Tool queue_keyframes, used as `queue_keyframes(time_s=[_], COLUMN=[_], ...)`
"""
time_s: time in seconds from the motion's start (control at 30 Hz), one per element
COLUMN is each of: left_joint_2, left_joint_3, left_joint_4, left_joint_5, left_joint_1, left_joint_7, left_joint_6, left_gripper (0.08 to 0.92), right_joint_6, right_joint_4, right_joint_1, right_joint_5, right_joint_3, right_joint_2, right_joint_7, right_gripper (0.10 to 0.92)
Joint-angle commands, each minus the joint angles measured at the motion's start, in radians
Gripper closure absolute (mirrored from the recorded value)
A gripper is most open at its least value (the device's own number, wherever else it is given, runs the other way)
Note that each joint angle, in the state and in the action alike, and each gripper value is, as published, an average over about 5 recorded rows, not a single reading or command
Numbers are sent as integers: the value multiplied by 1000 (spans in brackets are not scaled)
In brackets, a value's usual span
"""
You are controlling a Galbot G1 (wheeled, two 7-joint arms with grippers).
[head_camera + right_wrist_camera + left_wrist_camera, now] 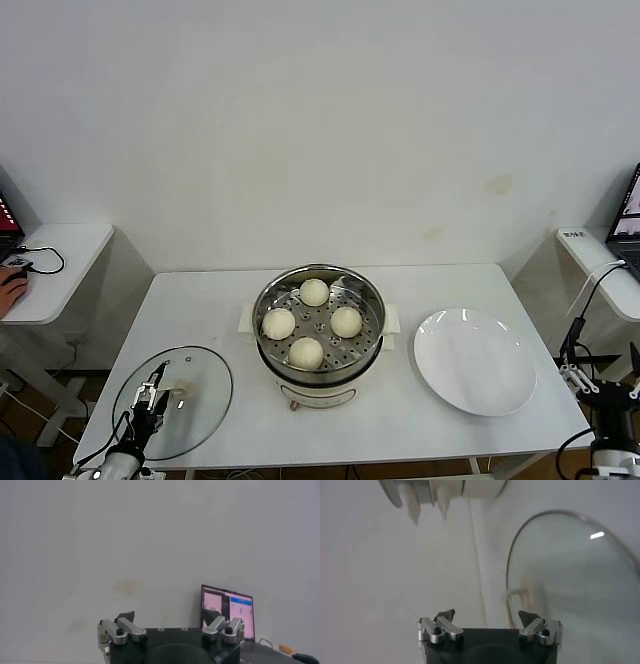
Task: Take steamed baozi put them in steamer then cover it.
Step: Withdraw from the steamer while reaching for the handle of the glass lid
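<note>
Left gripper (152, 392) hangs wide open and empty over the near edge of the glass cover (195, 380), which lies flat on the table (200, 300). Right gripper (605, 385), also open and empty, waits beyond the plate (475, 360). Farther back, four baozi (313, 320) sit in the steamer (265, 300)

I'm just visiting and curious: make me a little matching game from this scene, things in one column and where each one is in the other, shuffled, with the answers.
Things:
1. steamed baozi
2. glass lid
3. white plate
4. left gripper

Places:
A. bare, on the table to the robot's right of the steamer
B. inside the steamer basket, all four
C. open, over the lid near the table's front edge
D. flat on the table to the robot's left of the steamer

Pairs: 1-B, 2-D, 3-A, 4-C
</note>
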Motion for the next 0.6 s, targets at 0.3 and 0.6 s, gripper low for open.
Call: queue_keyframes(time_s=[0.3, 0.6], left_joint_2=[12, 11], left_joint_3=[14, 33], left_joint_4=[101, 121], left_joint_5=[-39, -75], left_joint_1=[-142, -152], left_joint_7=[12, 10], left_joint_6=[11, 7], left_gripper=[177, 186], right_joint_6=[-5, -3], right_joint_4=[15, 10], right_joint_1=[-6, -2], right_joint_5=[-13, -21], right_joint_3=[-23, -32], right_joint_2=[8, 16], right_joint_7=[-1, -1], right_gripper=[203, 203])
